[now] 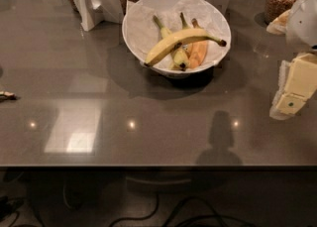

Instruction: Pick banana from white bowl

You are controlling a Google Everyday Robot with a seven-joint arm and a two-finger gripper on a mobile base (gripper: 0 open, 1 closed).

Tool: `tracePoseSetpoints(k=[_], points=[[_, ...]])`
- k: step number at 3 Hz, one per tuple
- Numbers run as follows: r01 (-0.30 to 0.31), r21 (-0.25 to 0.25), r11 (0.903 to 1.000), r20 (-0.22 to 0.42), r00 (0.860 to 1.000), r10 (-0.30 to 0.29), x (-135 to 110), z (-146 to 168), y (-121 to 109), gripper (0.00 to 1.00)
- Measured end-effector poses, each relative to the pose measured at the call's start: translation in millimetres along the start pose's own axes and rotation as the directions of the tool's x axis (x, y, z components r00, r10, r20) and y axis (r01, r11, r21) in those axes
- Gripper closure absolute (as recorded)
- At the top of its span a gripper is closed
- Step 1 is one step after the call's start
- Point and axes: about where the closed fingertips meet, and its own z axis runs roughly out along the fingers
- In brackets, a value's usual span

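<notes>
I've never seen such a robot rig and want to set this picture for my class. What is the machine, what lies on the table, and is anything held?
The one picture comes from the robot's only camera, looking down on a grey table; its mounting is unknown. The pale blocky part at the right edge is the gripper, the arm's two-finger hand. It hovers right of the white bowl, apart from it, with nothing seen in it. In the paper-lined bowl the banana, long and bright yellow, lies across a shorter banana and an orange-coloured fruit. Jars stand behind.
</notes>
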Motion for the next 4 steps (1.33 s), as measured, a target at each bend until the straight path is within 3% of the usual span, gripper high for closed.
tracePoseSetpoints(k=[2, 3, 4], points=[[0.019, 0.028, 0.9994, 0.025, 1.0, -0.02, -5, -1, -6, 0.0], [0.076, 0.061, 0.9953, 0.072, 0.994, -0.08, -19, 3, -21, 0.0], [0.149, 0.071, 0.9862, 0.126, 0.98, -0.157, -39, 12, -42, 0.0]])
